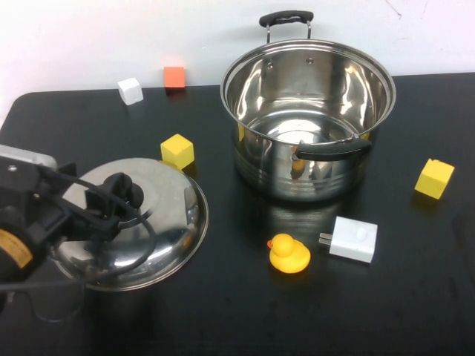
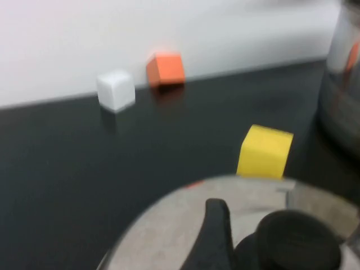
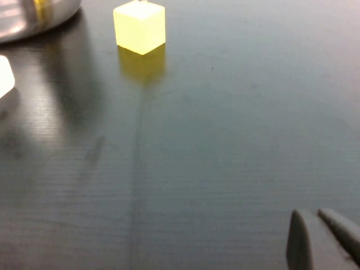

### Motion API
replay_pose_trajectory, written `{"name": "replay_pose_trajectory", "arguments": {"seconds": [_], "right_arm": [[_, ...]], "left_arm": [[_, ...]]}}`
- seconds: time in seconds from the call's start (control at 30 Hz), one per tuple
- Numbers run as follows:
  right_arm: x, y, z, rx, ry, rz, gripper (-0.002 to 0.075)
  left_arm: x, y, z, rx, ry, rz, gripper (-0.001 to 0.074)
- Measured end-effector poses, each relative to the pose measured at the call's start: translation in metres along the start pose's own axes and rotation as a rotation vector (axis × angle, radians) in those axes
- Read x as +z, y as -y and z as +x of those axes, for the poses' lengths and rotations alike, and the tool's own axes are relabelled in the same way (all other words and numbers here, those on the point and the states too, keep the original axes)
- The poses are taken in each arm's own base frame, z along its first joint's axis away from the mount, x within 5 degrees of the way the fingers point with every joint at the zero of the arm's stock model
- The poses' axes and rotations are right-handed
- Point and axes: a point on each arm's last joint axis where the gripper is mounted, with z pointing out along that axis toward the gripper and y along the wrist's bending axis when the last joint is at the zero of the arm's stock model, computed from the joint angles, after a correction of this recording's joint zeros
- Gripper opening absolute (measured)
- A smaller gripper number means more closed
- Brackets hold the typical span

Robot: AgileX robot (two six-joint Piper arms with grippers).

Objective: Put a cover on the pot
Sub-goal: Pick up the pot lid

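Observation:
The large steel pot (image 1: 308, 119) stands open at the back right of the black table, black handles front and back; its wall shows in the left wrist view (image 2: 343, 84). The domed steel lid (image 1: 163, 222) with a black knob (image 1: 124, 189) lies on the table at the front left. My left gripper (image 1: 117, 196) is over the lid with its jaws open, one on each side of the knob. In the left wrist view one finger (image 2: 216, 230) stands beside the knob (image 2: 298, 242) with a gap. My right gripper (image 3: 322, 228) is shut and empty, low over bare table.
Near the lid lies a yellow cube (image 1: 177, 150). At the back are a white cube (image 1: 130, 90) and an orange cube (image 1: 174, 76). A rubber duck (image 1: 288, 254), a white charger (image 1: 353, 239) and a second yellow cube (image 1: 434, 178) lie in front of and right of the pot.

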Motion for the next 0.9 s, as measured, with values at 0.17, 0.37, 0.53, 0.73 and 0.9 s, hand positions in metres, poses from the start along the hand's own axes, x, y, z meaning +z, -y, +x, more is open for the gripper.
{"name": "replay_pose_trajectory", "arguments": {"seconds": [0.17,0.37,0.53,0.73,0.9], "right_arm": [[0.000,0.000,0.000,0.000,0.000,0.000,-0.0002],[0.000,0.000,0.000,0.000,0.000,0.000,-0.0002],[0.000,0.000,0.000,0.000,0.000,0.000,-0.0002],[0.000,0.000,0.000,0.000,0.000,0.000,-0.0002],[0.000,0.000,0.000,0.000,0.000,0.000,-0.0002]], "left_arm": [[0.021,-0.004,0.009,0.030,-0.033,0.010,0.0542],[0.035,-0.007,0.022,0.061,-0.072,0.023,0.0542],[0.042,-0.008,0.031,0.057,-0.083,0.033,0.0533],[0.046,-0.006,0.033,0.029,-0.069,0.058,0.0332],[0.046,-0.006,0.032,0.009,-0.071,0.061,0.0330]]}}
